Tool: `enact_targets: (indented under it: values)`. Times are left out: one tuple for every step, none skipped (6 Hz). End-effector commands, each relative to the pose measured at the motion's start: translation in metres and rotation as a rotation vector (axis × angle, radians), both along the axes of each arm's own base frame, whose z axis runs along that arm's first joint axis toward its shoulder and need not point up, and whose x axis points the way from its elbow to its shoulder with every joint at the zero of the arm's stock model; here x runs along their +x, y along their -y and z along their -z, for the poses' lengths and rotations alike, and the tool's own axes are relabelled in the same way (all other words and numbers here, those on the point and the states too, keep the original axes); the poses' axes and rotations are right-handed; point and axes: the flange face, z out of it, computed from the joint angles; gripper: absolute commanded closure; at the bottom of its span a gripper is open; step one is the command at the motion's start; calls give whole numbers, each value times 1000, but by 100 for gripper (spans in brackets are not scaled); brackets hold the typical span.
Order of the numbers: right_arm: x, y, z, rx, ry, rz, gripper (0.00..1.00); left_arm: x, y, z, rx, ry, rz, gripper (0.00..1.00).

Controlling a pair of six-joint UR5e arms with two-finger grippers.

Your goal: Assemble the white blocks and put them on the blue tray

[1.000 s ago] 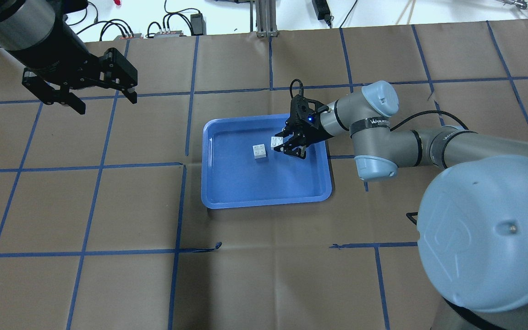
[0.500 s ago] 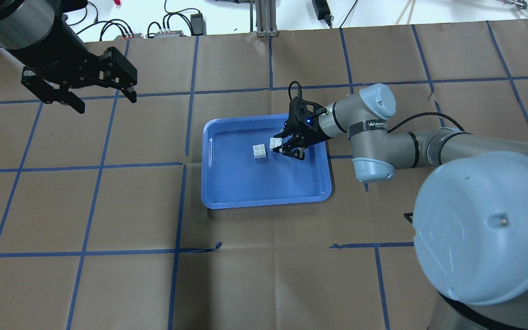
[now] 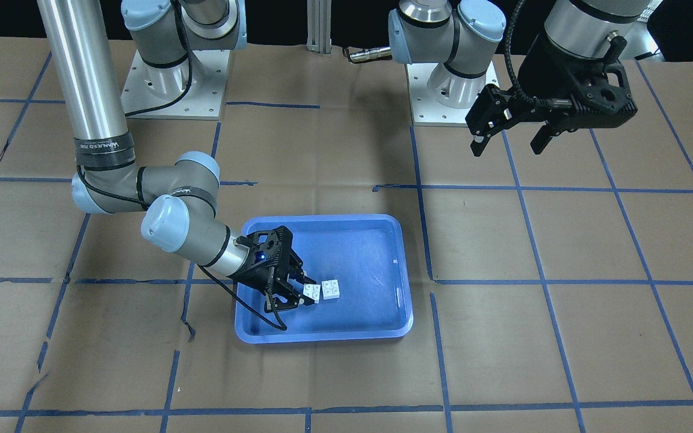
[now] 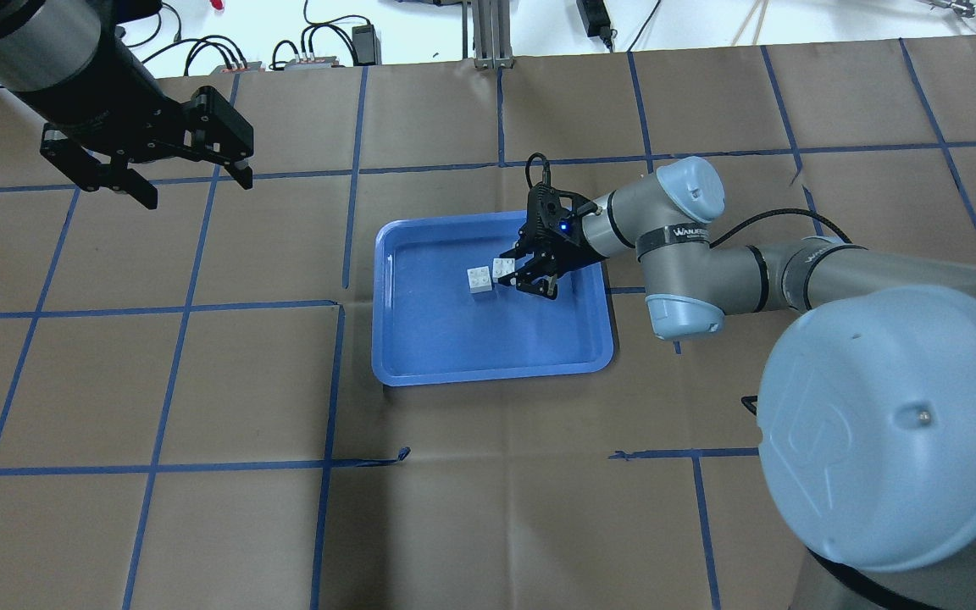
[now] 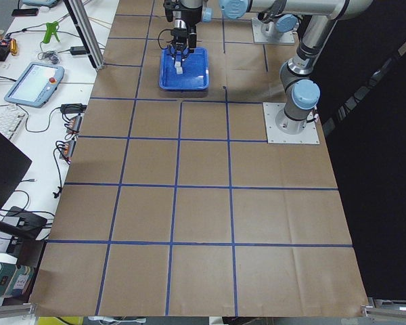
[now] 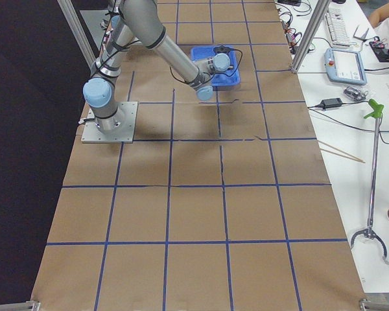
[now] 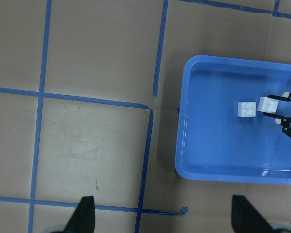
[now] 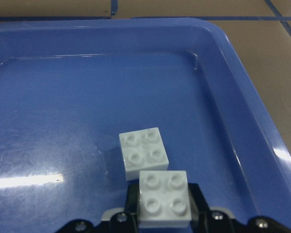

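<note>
The blue tray [image 4: 488, 375] lies mid-table, also in the front view [image 3: 322, 335] and the left wrist view [image 7: 180, 126]. One white block [image 4: 479, 280] rests studs-up on the tray floor [image 8: 143, 152]. My right gripper [image 4: 515, 273] is shut on the second white block [image 4: 503, 267], held studs-up just to the right of the resting one, right beside it [image 8: 163, 198] [image 3: 311, 292]. I cannot tell if the two touch. My left gripper [image 4: 198, 193] is open and empty, high above the table's far left [image 3: 506, 148].
The table is brown paper crossed by blue tape lines [image 4: 344, 212]. Cables and power supplies [image 4: 318, 51] lie beyond the far edge. The two arm bases [image 3: 452, 90] stand at the robot's side.
My right gripper has moved left with its white block, closing the gap to the block lying in the tray. My left arm has not moved.
</note>
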Motion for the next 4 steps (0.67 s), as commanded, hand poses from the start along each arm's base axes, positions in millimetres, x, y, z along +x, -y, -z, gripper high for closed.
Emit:
enact_targets:
  values:
    - [1, -1, 1, 1, 0, -2, 66, 4, 2, -1, -8, -2, -8, 1]
    - [1, -1, 1, 2, 0, -2, 66, 5, 2, -1, -10, -3, -11, 1]
    - [5, -3, 1, 2, -1, -7, 66, 6, 2, -1, -10, 0, -10, 1]
    - [6, -3, 1, 2, -1, -10, 66, 5, 2, 1, -6, 1, -10, 1]
